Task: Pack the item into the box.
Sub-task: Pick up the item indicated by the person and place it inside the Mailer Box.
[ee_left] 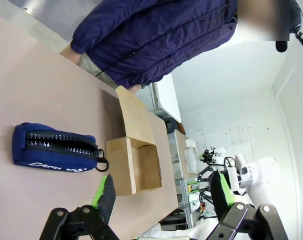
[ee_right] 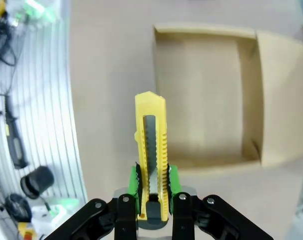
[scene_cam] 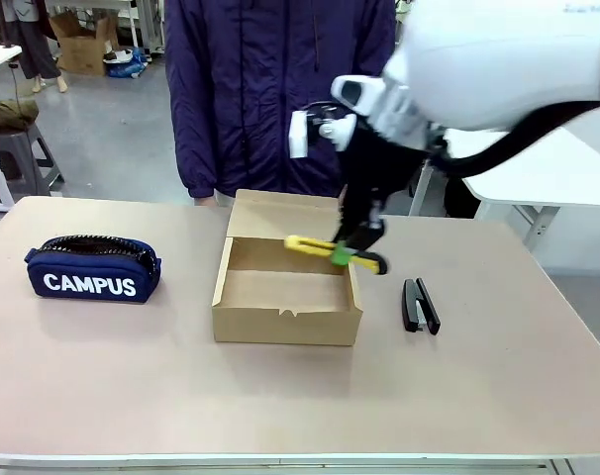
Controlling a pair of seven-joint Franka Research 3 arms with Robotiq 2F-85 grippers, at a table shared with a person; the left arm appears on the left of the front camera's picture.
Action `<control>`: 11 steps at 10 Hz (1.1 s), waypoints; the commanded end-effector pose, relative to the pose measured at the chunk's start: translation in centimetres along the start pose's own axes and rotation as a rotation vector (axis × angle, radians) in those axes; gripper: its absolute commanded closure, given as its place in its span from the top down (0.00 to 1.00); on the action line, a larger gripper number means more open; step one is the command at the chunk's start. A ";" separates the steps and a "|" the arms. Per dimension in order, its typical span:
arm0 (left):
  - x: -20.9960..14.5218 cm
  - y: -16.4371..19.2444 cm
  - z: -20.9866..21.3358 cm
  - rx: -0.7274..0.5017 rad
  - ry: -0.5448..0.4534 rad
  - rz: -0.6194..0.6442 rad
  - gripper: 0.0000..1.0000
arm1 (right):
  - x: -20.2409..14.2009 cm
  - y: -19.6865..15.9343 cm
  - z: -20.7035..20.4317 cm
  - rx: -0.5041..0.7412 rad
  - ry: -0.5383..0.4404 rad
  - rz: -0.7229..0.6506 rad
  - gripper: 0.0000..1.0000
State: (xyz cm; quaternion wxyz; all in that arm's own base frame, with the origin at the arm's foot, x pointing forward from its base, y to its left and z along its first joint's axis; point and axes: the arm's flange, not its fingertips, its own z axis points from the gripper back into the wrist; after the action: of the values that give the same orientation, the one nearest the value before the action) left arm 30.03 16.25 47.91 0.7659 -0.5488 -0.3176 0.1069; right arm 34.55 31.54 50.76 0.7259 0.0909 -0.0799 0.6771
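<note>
Now right claw [ee_right: 152,187] clamped on knife [ee_right: 152,150]

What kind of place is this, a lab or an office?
Probably a robotics lab: a white robot arm reaches over a table, with loose cables nearby and a stool on a bare floor behind.

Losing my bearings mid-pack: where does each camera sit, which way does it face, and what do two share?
Front view: fixed, robot's side, facing across the table at the person; right arm enters from the right, right gripper shut on the knife by the box.
Left wrist view: on the left wrist, looking over pouch and box; open left gripper at the bottom.
Right wrist view: looking down at the box; own fingers clamp the knife.
Shared: front and right wrist both show knife and box.
</note>
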 end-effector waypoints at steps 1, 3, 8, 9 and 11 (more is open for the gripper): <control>0.0 0.0 0.1 -0.013 -0.006 -0.021 1.00 | 2.6 -1.9 -3.3 0.023 -0.102 0.008 0.00; 0.0 0.0 0.1 -0.013 -0.006 -0.021 1.00 | 5.0 -3.5 -8.3 -0.010 -0.141 0.061 0.00; 0.0 0.0 0.1 -0.013 -0.006 -0.021 1.00 | 5.3 -8.1 -12.9 -0.083 -0.062 0.090 0.00; 0.0 0.0 0.1 -0.013 -0.006 -0.021 1.00 | 4.8 -8.8 -12.9 -0.082 -0.063 0.062 0.00; 0.0 0.0 0.1 -0.013 -0.006 -0.021 1.00 | 3.9 -10.1 -13.6 -0.079 -0.041 0.065 0.00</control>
State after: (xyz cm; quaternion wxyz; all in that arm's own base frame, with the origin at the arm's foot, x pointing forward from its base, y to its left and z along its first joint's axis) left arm 30.02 16.31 47.94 0.7658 -0.5487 -0.3180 0.1070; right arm 44.70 37.24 38.46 0.7005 0.0785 -0.1246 0.6983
